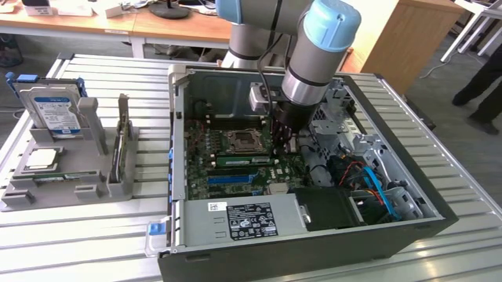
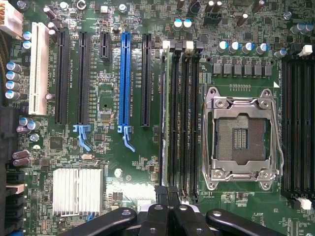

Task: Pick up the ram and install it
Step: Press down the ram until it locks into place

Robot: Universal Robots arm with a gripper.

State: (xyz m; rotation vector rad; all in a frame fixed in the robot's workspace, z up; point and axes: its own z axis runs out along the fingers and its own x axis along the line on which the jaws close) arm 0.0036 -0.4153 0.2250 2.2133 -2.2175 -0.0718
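A tabletop (image 1: 94,235) of pale metal slats runs across the exterior view, lit evenly by soft, bright light. Behind it stand wooden desks (image 1: 117,23) with white legs (small white boxes and a dark round stand base lie on top). A light wooden cabinet (image 1: 404,41) stands toward the exterior view's right. The floor (image 1: 439,88) is grey, and a person's dark trouser legs (image 1: 485,82) stand at that same edge.

Silver-grey tubular arm (image 1: 307,70) with pale blue joint caps; black cable along the forearm; black wrist section below; black gripper (image 2: 168,216) with rounded linkage bars, shiny pivot screws.
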